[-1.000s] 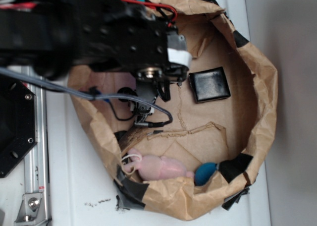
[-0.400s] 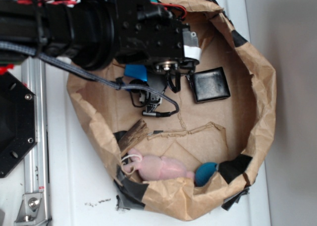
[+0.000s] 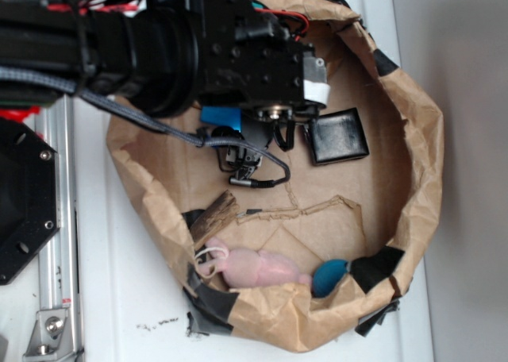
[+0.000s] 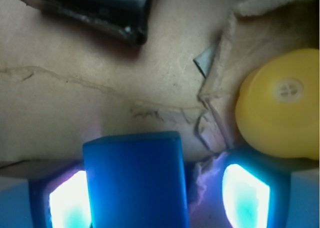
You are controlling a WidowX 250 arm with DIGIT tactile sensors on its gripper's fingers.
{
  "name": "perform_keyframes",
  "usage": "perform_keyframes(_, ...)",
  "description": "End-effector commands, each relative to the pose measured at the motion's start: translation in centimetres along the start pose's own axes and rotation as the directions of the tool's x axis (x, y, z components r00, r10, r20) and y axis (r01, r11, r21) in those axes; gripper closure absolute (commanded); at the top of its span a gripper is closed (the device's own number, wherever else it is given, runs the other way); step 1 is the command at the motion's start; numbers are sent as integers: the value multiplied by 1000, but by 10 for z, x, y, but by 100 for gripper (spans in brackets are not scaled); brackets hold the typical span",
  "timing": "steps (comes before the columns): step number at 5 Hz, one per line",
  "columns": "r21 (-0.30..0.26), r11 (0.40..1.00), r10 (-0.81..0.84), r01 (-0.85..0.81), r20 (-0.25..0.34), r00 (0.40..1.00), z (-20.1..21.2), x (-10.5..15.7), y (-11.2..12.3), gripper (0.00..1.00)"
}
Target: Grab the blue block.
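Blue plastic sits between the two glowing finger pads (image 4: 245,195) in the wrist view: the blue block (image 4: 136,180) fills the lower middle of that picture, its left side against or just at the left pad, while a clear gap shows between its right side and the right pad. I judge the gripper (image 4: 155,198) to be straddling the block with the jaws parted wider than the block, not yet clamped on it; whether the left pad truly touches cannot be settled from here. From the exterior view the block (image 3: 221,117) shows only as a bright blue corner under the black arm, on the paper floor of the brown paper enclosure (image 3: 413,140), just beside the black square box (image 3: 339,136). So the approach looks done; closing and lifting remain, as far as I can judge. The block itself is smooth, plain, flat-topped with rounded corners and no markings. Noted nearby: a yellow round lid-like thing (image 4: 280,103) to the right in the wrist view, a pink toy (image 3: 254,268) and a teal rounded object (image 3: 329,277) at the bottom wall in the exterior view, well apart.
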State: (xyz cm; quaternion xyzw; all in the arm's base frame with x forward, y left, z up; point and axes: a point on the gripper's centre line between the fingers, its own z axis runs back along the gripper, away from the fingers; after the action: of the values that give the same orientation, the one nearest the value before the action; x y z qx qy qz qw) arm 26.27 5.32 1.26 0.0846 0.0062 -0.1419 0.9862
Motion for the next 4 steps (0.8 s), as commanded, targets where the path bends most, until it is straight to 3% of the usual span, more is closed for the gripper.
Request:
perform_keyframes(1, -15, 999, 47, -47, -8, 999, -14, -2, 0, 100)
perform_keyframes(2, -96, 995, -10, 13, 29, 1000, -2, -5, 1, 100)
perform_keyframes(3, -121, 992, -27, 36, 74, 997, 49, -6, -5, 100)
perform_keyframes(4, -163, 987, 15, -5, 59, 998, 103, 4, -17, 100)
